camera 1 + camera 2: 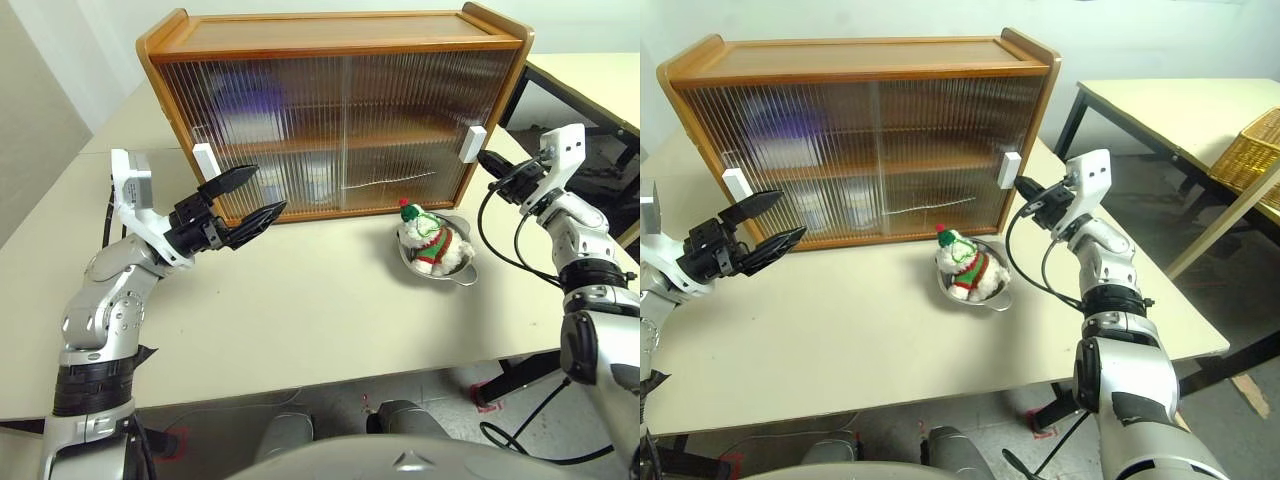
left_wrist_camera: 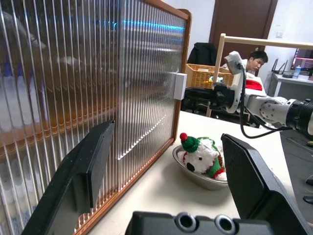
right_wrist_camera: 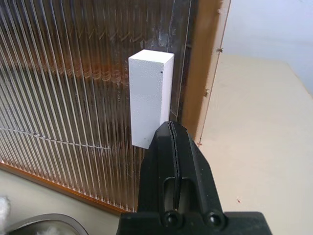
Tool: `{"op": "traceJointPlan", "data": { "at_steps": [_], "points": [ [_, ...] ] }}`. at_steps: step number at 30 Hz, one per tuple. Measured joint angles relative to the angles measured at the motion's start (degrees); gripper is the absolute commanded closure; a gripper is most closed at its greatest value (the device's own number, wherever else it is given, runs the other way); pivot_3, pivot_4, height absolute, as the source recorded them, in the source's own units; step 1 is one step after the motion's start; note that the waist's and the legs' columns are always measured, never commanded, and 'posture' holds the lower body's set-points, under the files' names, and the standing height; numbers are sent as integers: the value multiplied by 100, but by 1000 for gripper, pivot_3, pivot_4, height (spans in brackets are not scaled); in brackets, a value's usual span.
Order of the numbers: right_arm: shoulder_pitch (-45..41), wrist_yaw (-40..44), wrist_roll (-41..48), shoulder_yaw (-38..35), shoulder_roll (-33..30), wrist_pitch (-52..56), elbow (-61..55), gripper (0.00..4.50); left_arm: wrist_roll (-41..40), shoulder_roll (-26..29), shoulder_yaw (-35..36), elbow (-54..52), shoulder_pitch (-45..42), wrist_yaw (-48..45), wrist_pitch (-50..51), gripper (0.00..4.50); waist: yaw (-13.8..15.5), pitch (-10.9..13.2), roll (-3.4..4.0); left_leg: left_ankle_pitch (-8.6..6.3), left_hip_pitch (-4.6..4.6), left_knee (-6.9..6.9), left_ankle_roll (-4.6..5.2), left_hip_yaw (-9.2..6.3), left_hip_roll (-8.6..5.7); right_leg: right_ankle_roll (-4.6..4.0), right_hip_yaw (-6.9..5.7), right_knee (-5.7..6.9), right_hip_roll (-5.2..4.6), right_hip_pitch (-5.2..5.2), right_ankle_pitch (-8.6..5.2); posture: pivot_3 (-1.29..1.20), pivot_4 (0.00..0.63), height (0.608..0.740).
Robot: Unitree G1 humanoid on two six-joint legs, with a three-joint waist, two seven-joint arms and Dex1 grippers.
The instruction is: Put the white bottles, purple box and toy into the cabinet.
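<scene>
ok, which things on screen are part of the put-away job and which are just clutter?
Job:
- cabinet, both sliding doors shut
- toy, sitting in the bowl
- white bottle, blurred behind the ribbed door
- purple shape on the upper shelf, probably the box
- right door handle

Clutter:
- metal bowl
- wicker basket on the far table
</scene>
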Motion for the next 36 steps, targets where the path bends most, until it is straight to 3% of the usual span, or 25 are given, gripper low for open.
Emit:
{"op": "traceJointPlan", "data": {
  "at_steps": [11, 25, 36],
  "points": [
    [-65, -34, -4, 60, 297, 272, -654, 4465, -1, -14, -3, 79, -20, -5, -79, 0, -13, 1, 2, 0, -1, -2, 0, 0, 2, -11, -5, 0, 0, -5, -2, -25, 0, 740],
    [157, -187, -6, 512, 556, 1941, -2192, 4465, 30, -39, -46, 130, -56, -6, -190, 0, -10, 1, 3, 0, -2, -10, 0, 3, 0, -18, -8, 0, 3, -12, -6, -23, 0, 740],
    [176, -300, -7, 689, 633, 2357, -2526, 4465, 91, -53, -49, 132, -55, -3, -241, 0, -2, 1, 3, 0, -2, -11, 0, 4, 1, -20, -7, 1, 7, -15, -6, -15, 0, 740]
  ]
}}
